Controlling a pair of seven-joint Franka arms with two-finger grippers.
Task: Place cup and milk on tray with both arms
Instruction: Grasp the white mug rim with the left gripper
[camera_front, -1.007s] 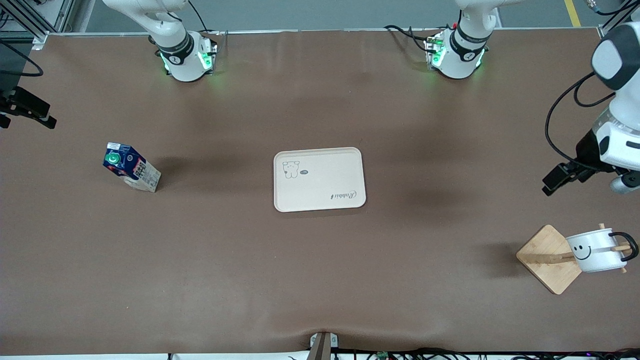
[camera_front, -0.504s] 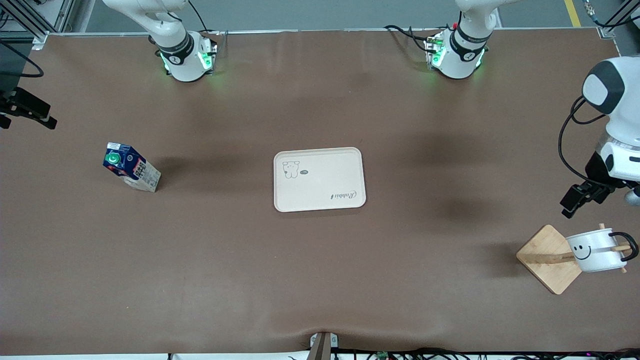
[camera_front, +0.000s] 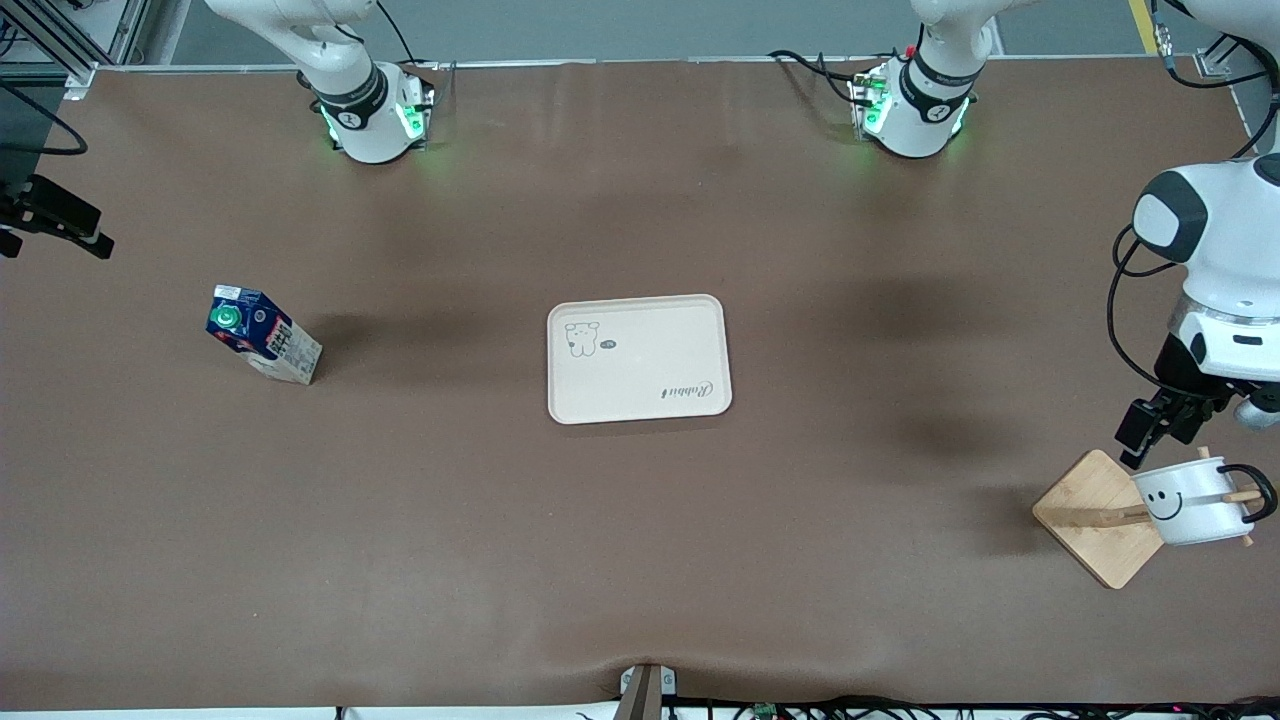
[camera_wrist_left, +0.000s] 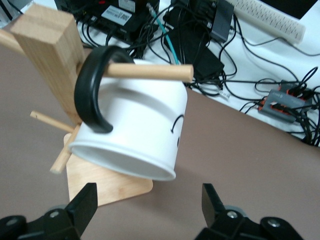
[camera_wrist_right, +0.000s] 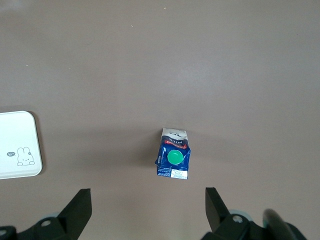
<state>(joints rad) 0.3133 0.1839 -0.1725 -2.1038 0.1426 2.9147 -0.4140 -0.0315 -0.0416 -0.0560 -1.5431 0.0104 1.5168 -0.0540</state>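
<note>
The left gripper (camera_wrist_left: 145, 210) is hovering, jaws apart, beside the white smiley-faced cup (camera_wrist_left: 135, 135) hanging on a wooden peg stand (camera_front: 1098, 517). The right gripper (camera_wrist_right: 145, 212) is waiting, jaws apart, high over the dark blue green-capped milk carton (camera_wrist_right: 173, 159), with the beige rectangular rabbit tray (camera_front: 638, 358) lying mid-table.

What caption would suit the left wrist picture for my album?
Open left gripper faces the cup, hung by its handle on a wooden stand.

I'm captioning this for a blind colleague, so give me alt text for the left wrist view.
A white cup hangs tilted by its black handle on a peg of a wooden stand, rim facing the open left gripper just short of it. Brown table lies beneath, with cables past its edge.
</note>
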